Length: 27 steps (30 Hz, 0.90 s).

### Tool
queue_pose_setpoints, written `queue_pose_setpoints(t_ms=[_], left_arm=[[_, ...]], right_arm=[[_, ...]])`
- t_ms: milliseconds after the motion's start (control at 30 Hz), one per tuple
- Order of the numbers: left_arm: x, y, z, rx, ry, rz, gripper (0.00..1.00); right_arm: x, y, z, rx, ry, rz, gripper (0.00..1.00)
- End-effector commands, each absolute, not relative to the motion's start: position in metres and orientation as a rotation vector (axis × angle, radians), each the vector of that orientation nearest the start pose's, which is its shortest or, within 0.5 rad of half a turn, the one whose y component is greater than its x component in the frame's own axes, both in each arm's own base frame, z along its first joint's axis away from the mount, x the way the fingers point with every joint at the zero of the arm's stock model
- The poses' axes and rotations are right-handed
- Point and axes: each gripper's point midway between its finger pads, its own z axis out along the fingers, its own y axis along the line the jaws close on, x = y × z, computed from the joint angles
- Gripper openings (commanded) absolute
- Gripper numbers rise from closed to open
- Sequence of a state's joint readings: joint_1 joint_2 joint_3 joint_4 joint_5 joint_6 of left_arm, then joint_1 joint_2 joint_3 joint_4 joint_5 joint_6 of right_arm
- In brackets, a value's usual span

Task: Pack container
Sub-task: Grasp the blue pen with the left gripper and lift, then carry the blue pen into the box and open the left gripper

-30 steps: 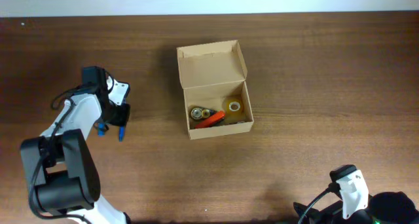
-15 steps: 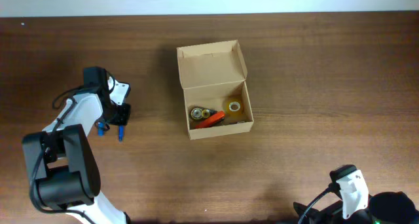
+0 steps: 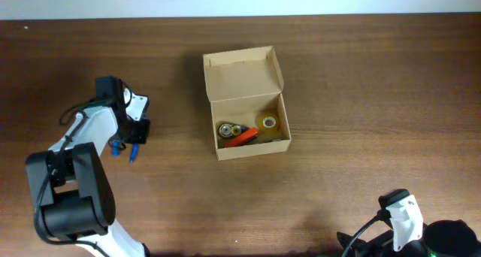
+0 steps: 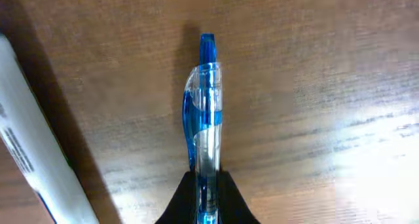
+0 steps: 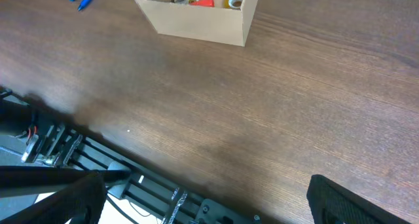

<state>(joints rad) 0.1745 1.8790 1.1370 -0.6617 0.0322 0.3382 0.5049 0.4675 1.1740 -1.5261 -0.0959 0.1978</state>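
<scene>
The tan cardboard container [image 3: 244, 75] stands open in the middle of the table, its flap lid folded back. Inside are a yellow tape roll [image 3: 269, 122], a red item [image 3: 240, 138] and a small round roll [image 3: 227, 129]. My left gripper [image 3: 134, 137] is far left of the container, low at the table and shut on a clear blue pen [image 4: 206, 106] that points away from it over the wood; the pen also shows in the overhead view [image 3: 133, 152]. My right gripper [image 5: 206, 204] is open and empty at the near right edge, and the container [image 5: 196, 24] lies far ahead of it.
A white cylindrical thing with printed text [image 4: 29, 152] lies just left of the held pen. A second blue item [image 3: 114, 146] lies by the left arm. A black rail frame [image 5: 98, 178] runs along the table's near edge.
The blue pen's free end has swung slightly left and toward the second blue item. The container and right arm have not moved.
</scene>
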Motion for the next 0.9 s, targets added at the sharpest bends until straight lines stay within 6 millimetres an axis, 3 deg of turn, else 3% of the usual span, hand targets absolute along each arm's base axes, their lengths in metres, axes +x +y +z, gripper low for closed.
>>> queue_pose_setpoints(t_ms=[0,233,300,400,667,767,867], left_arm=[[0.379,0.061,0.032,0.196,2.898,0.039,0.02],[0.418,0.033,0.133,0.292,2.644,0.091,0.02],[0.426,0.013,0.162,0.366,2.560,0.094,0.02],[0.429,-0.034,0.191,0.572,2.442,0.081,0.02],[0.419,-0.174,0.209,1.023,2.164,-0.034,0.02],[0.410,-0.208,0.204,1.120,2.113,-0.075,0.02],[0.401,-0.233,0.185,1.224,2.104,-0.094,0.02]], right_arm=[[0.078,0.063,0.257,-0.434,2.394,0.445,0.99],[0.078,0.063,0.257,-0.434,2.394,0.445,0.99],[0.078,0.063,0.257,-0.434,2.394,0.445,0.99],[0.078,0.063,0.257,-0.434,2.394,0.445,0.99],[0.078,0.063,0.257,-0.434,2.394,0.445,0.99],[0.078,0.063,0.257,-0.434,2.394,0.445,0.99],[0.078,0.063,0.257,-0.434,2.394,0.445,0.99]])
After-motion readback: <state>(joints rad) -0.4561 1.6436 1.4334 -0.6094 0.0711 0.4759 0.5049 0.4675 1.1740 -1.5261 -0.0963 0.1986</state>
